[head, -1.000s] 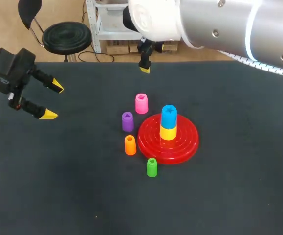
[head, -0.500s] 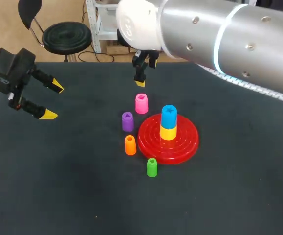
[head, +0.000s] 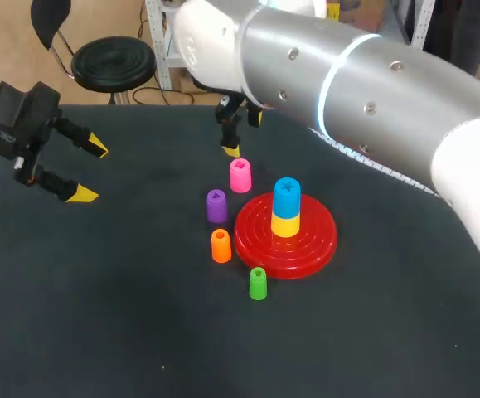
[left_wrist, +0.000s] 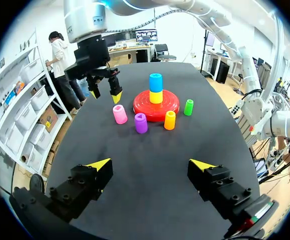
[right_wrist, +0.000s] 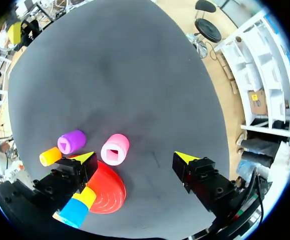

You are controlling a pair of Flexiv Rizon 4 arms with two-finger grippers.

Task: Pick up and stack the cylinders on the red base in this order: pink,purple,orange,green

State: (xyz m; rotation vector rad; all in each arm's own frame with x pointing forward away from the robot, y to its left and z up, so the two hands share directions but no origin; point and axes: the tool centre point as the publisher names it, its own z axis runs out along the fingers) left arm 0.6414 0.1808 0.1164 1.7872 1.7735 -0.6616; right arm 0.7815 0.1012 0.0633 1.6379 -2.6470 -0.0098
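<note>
Over the far side of the desk (head: 99, 315), my right gripper (head: 241, 133) hangs close above and just behind the pink cylinder (head: 240, 176), fingers spread wide, nothing between them. Pink stands upright on the desk, just beside the red base (head: 310, 249). Purple cylinder (head: 215, 206), orange cylinder (head: 220, 245) and green cylinder (head: 258, 283) stand around the base's left and near rim. On the base: yellow cylinder (head: 285, 224), blue cylinder (head: 287, 196) on top. Left gripper (head: 90, 171): wide, empty, well apart at the desk's left edge.
</note>
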